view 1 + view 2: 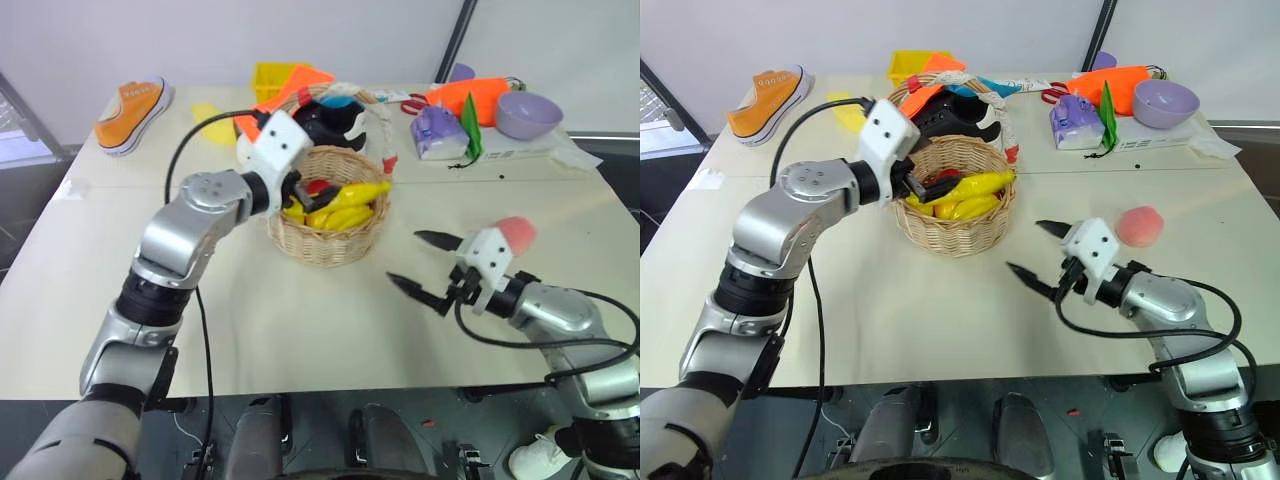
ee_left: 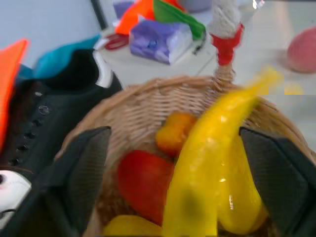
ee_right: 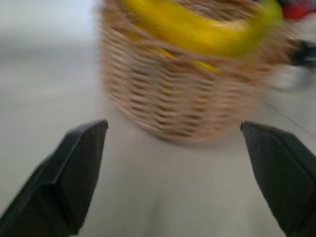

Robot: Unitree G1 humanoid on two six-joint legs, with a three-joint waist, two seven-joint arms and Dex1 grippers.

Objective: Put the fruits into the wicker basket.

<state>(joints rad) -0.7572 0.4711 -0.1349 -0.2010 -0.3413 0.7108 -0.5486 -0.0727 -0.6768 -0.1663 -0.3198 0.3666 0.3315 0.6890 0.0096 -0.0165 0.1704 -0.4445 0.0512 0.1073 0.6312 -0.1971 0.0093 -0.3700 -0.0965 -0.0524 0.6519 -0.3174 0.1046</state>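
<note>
The wicker basket (image 1: 330,240) stands mid-table with a yellow banana (image 1: 350,195) lying across its top. Under the banana lie a red-yellow mango (image 2: 143,180) and a small orange-red fruit (image 2: 174,134). My left gripper (image 1: 297,193) hovers at the basket's left rim, open, its fingers (image 2: 84,173) wide on either side of the banana and clear of it. The pink peach (image 1: 517,233) rests on the table right of the basket. My right gripper (image 1: 408,260) is open and empty, just in front of the peach, pointing toward the basket (image 3: 187,103).
A black shoe (image 1: 325,120) sits right behind the basket. An orange shoe (image 1: 133,112) and a pale yellow piece (image 1: 212,122) lie back left. A yellow bin (image 1: 272,78), carrot toy (image 1: 470,97), purple tissue pack (image 1: 437,130) and lavender bowl (image 1: 527,113) line the back.
</note>
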